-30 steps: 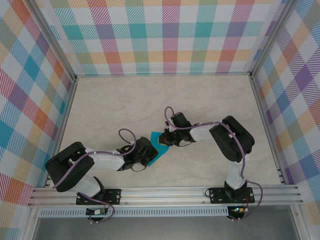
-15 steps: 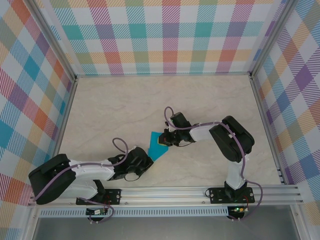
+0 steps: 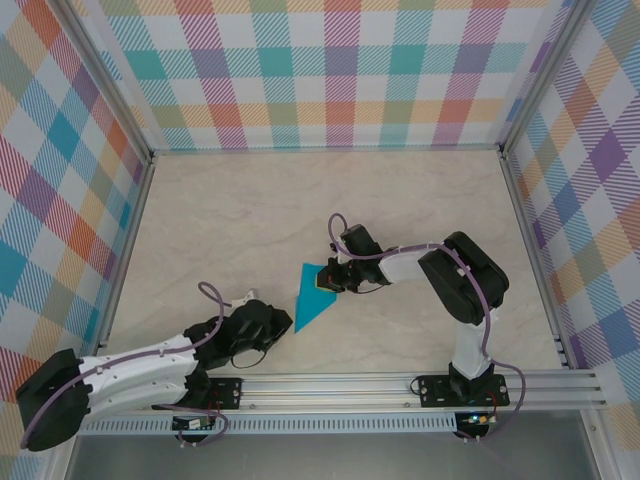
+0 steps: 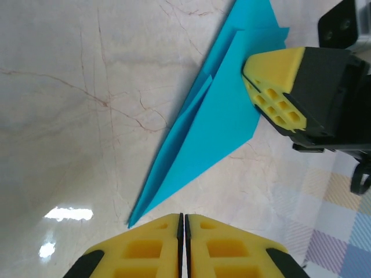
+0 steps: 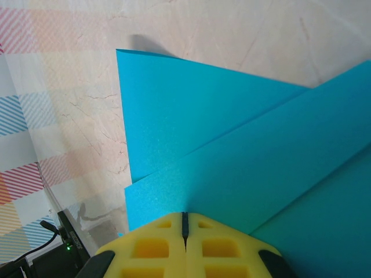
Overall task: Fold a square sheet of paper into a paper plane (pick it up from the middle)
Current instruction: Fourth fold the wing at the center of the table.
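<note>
The square sheet of paper (image 3: 310,300) lies flat on the marble table, folded into a slim teal paper plane with one sharp tip toward the near edge. In the left wrist view the paper plane (image 4: 214,127) shows its centre crease and layered flaps. My right gripper (image 3: 326,283) is shut, and its tips press down on the plane's wide far end (image 5: 232,145). That right gripper (image 5: 185,215) rests on the upper flap. My left gripper (image 3: 287,322) is slightly open and holds nothing. The left gripper (image 4: 181,215) sits just short of the sharp tip, apart from it.
Checked walls (image 3: 340,70) close in the table on three sides. An aluminium rail (image 3: 340,385) runs along the near edge by the arm bases. Bare marble (image 3: 240,210) stretches behind and beside the paper.
My left arm has drawn back toward the near left corner, coming off the paper and uncovering its sharp tip. The right gripper and the paper have stayed put.
</note>
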You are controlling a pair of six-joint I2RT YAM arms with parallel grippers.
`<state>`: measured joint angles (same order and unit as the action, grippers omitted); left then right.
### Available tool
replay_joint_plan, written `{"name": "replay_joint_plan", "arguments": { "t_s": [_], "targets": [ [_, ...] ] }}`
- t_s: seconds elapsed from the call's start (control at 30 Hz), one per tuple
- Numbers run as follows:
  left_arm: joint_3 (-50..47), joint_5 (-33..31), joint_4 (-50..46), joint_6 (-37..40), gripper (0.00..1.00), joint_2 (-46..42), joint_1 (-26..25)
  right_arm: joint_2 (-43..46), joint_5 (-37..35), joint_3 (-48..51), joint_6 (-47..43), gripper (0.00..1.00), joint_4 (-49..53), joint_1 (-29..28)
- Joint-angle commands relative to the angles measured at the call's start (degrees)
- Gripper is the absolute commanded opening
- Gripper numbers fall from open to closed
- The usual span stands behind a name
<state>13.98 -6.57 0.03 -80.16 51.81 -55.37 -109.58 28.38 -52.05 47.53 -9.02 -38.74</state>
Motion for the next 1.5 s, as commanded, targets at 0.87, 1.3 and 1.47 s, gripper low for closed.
{"name": "replay_joint_plan", "arguments": {
  "t_s": [0.87,1.3,1.47],
  "targets": [
    [7.5,10.0,-9.6,7.2,0.11,19.0,3.1,-3.2,-6.6,1.6,-1.1,0.05,7.4,0.1],
    [11.3,8.9,-3.5,11.4,0.11,15.6,3.1,-3.4,-6.0,1.5,-1.3,0.05,7.5,0.1],
    [13.0,5.7,-4.1,11.3,0.1,15.2,3.2,-3.5,-6.0,1.6,-1.2,0.05,7.6,0.1]
  ]
}}
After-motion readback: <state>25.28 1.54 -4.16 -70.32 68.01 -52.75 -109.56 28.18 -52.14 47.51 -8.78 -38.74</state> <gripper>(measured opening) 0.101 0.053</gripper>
